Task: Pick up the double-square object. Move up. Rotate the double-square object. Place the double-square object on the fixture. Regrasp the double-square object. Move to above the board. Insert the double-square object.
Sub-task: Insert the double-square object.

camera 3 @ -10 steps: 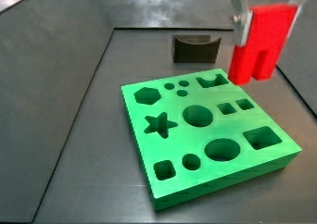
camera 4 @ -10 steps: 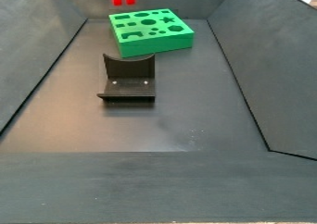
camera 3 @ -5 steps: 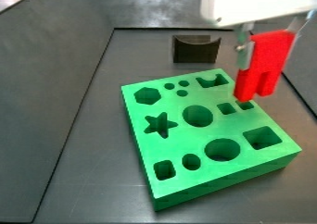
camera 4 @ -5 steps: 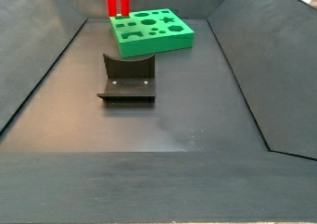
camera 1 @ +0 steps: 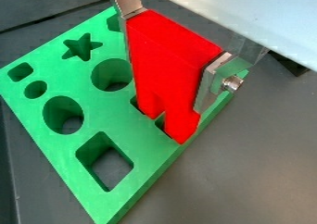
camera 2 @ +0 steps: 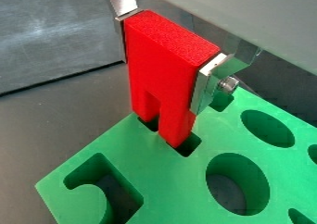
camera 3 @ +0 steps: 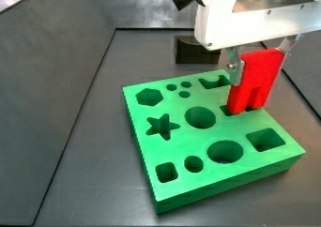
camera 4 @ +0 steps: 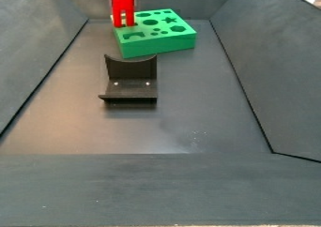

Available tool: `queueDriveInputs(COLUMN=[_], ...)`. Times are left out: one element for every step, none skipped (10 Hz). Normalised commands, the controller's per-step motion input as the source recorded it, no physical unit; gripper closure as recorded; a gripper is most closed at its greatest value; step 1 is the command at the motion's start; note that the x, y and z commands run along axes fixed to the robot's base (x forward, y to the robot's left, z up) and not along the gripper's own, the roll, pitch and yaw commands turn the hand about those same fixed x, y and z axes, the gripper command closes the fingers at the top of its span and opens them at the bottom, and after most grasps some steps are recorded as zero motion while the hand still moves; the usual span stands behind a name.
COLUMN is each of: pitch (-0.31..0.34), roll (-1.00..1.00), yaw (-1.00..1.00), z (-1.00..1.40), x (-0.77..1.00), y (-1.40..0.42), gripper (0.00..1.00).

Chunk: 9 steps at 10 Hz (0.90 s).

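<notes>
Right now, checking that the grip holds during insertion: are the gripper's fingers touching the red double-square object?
Touching. Both wrist views show the gripper fingers pressed flat on opposite faces of the double-square object above the board.

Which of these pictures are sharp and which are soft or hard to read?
Both wrist views are crisp on the double-square object between the gripper fingers; a side view is soft on the board; in a side view the fixture blends into the dark floor.
</notes>
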Motion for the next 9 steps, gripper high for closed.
queueDriveInputs(pitch=[0.0,0.0,0.0,-0.047,-0.08,-0.084,-0.086,-0.094,-0.104], roll=[0.29,0.26,0.22,0.17,0.15,0.16,0.21,0.21,0.21], yaw=[0.0,0.0,0.05,0.16,0.27,0.33,0.33,0.33,0.32], z=[-0.56,-0.55,-0.57,-0.59,-0.6,-0.71,-0.77,-0.77,-0.75], x=[-0.25,-0.35,-0.28,-0.19,-0.04,0.0,0.04,0.08,0.07], y=[0.0,0.0,0.0,0.0,-0.02,-0.03,-0.05,-0.05,-0.05], gripper=[1.0,1.0,1.0,1.0,1.0,1.0,1.0,1.0,1.0])
